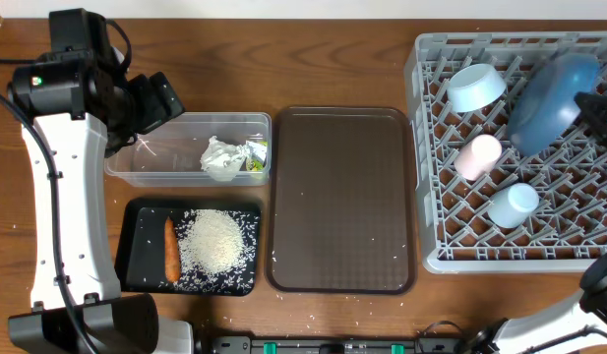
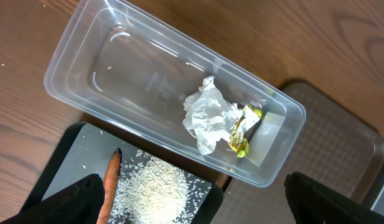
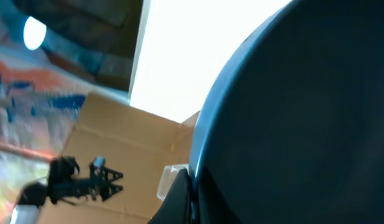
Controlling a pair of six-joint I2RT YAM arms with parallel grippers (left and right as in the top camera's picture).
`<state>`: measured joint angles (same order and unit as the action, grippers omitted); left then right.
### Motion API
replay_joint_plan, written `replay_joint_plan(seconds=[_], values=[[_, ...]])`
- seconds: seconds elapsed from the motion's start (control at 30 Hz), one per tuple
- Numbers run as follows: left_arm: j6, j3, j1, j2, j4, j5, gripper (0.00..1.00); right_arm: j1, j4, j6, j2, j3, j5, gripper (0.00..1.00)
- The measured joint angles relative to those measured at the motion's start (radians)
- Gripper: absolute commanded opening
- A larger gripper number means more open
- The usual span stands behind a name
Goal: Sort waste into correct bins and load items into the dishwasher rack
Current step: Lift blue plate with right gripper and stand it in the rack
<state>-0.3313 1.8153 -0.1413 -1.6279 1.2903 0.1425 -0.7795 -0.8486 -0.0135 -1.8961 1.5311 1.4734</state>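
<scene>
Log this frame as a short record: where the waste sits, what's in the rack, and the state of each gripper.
clear tub: crumpled wrapper inside
black tray: carrot beside rice pile
dishwasher rack: blue plate, bowl, pink cup, light-blue cup
left gripper: open, empty, near the clear tub
right gripper: at the blue plate's rim; closed

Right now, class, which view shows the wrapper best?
Left wrist: the wrapper lies close, sharp and unobstructed in the clear tub. Overhead shows it small in that tub. Right wrist shows none of it.
</scene>
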Motion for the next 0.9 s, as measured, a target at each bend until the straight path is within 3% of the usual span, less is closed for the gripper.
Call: replay_joint_plan(seconds=[0.3, 0.53, 0.9], values=[[0.000, 0.000, 0.000, 0.000, 0.000, 0.000, 0.95, -0.144, -0.024, 0.166, 0.000, 0.000, -0.198, 0.11], [0.000, 0.000, 0.000, 0.000, 0.000, 0.000, 0.95, -0.220, -0.052, 0.215, -0.009, 0.000, -0.385, 0.31], [0.000, 0.000, 0.000, 0.000, 0.000, 0.000, 0.95, -0.229, -0.066, 0.236, -0.006, 0.000, -0.580, 0.50]])
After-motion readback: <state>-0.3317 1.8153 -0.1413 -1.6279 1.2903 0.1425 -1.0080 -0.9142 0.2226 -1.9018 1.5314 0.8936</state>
